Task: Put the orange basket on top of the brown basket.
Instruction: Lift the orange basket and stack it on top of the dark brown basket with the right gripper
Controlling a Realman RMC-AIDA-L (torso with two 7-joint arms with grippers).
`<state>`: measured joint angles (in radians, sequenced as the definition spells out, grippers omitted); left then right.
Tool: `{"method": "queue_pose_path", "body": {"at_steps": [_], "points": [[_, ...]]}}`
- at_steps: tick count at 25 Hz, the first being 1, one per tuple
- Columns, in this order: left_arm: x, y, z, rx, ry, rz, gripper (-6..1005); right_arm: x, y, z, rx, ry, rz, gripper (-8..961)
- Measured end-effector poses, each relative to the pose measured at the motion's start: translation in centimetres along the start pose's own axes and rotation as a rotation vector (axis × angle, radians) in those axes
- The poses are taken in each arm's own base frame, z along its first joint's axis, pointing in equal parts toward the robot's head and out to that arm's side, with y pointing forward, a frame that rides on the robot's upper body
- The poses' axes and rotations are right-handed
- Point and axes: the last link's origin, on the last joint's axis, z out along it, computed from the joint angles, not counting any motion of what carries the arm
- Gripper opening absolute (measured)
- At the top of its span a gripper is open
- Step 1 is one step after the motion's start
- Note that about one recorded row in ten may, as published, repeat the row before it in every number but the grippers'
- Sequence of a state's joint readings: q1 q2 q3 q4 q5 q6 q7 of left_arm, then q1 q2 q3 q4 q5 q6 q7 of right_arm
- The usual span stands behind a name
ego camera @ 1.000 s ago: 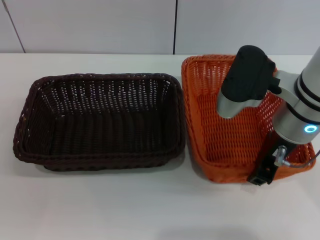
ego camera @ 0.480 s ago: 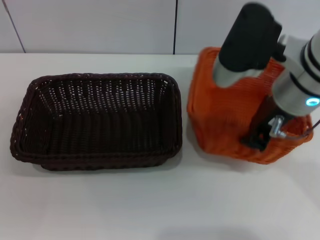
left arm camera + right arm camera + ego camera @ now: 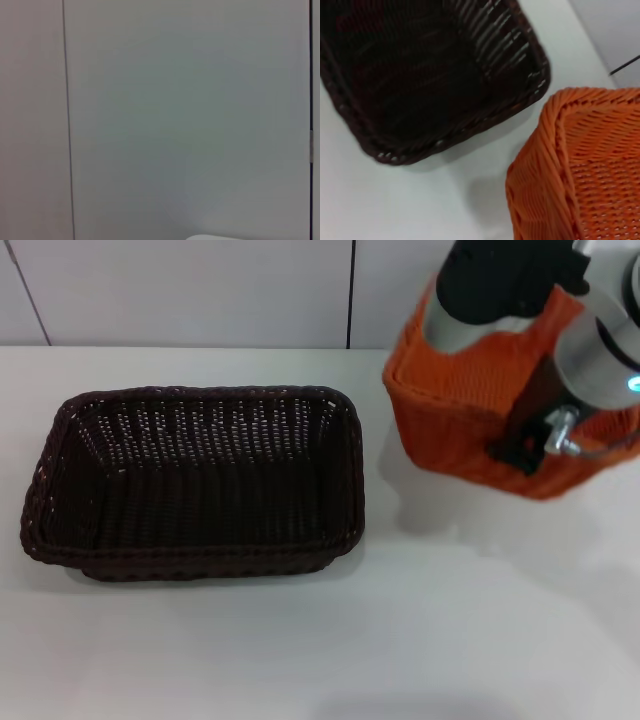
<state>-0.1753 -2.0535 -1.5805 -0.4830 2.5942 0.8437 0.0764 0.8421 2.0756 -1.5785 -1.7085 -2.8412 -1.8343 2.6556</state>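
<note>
The orange basket (image 3: 450, 430) hangs tilted in the air at the right, above the table, with its shadow beneath it. My right gripper (image 3: 522, 445) is shut on its near side wall and holds it up. The brown basket (image 3: 200, 480) stands on the table at the left, open side up, apart from the orange one. In the right wrist view the orange basket's corner (image 3: 590, 175) is close, with the brown basket (image 3: 420, 75) lower down beside it. My left gripper is out of view; the left wrist view shows only a wall.
The white table (image 3: 300, 640) spreads in front of both baskets. A panelled wall (image 3: 200, 290) runs along the table's far edge, close behind the lifted basket.
My right gripper has lifted the orange basket off the table and tilted it, carrying it up and away. The brown basket was nudged slightly left early on and now rests still.
</note>
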Motion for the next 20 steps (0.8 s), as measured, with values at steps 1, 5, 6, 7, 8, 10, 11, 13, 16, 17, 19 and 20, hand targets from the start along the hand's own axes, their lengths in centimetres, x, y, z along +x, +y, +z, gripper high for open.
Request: {"method": "queue_pose_path", "body": {"at_steps": [1, 5, 6, 7, 8, 10, 11, 13, 16, 17, 19, 20], "points": [[0.0, 0.0, 0.0, 0.002, 0.0, 0.0, 783, -0.3, -0.1, -0.2, 0.016, -0.008, -0.01, 149], [0.0, -0.2, 0.0, 0.007, -0.004, -0.002, 783, -2.1, 0.2, -0.7, 0.068, -0.065, -0.121, 149], [-0.1, -0.2, 0.0, 0.008, -0.008, -0.004, 783, -2.6, 0.4, -0.8, 0.087, -0.084, -0.176, 149], [-0.2, -0.3, 0.0, 0.009, -0.011, -0.003, 783, -3.0, 0.7, -0.9, 0.106, -0.103, -0.233, 149], [-0.3, -0.3, 0.0, 0.01, -0.013, -0.002, 783, -3.7, 1.6, -0.8, 0.13, -0.129, -0.359, 149], [-0.3, -0.4, -0.1, 0.011, -0.014, -0.002, 783, -4.1, 2.4, -0.7, 0.142, -0.144, -0.448, 149], [-0.3, -0.4, -0.1, 0.011, -0.014, -0.002, 783, -4.4, 2.9, -0.6, 0.15, -0.15, -0.505, 149], [-0.4, -0.4, -0.2, 0.015, -0.016, -0.006, 783, -5.1, 4.4, 0.0, 0.171, -0.157, -0.678, 149], [-0.4, -0.3, -0.2, 0.016, -0.016, -0.007, 783, -5.3, 5.3, 0.4, 0.18, -0.161, -0.797, 149], [-0.5, -0.3, -0.2, 0.016, -0.016, -0.008, 783, -5.3, 5.7, 0.6, 0.182, -0.164, -0.857, 149], [-0.5, -0.3, -0.3, 0.016, -0.018, -0.008, 783, -5.0, 6.4, 1.0, 0.189, -0.169, -0.975, 149], [-0.6, -0.2, -0.3, 0.014, -0.02, -0.007, 783, -4.9, 6.7, 1.1, 0.194, -0.172, -1.025, 149]]}}
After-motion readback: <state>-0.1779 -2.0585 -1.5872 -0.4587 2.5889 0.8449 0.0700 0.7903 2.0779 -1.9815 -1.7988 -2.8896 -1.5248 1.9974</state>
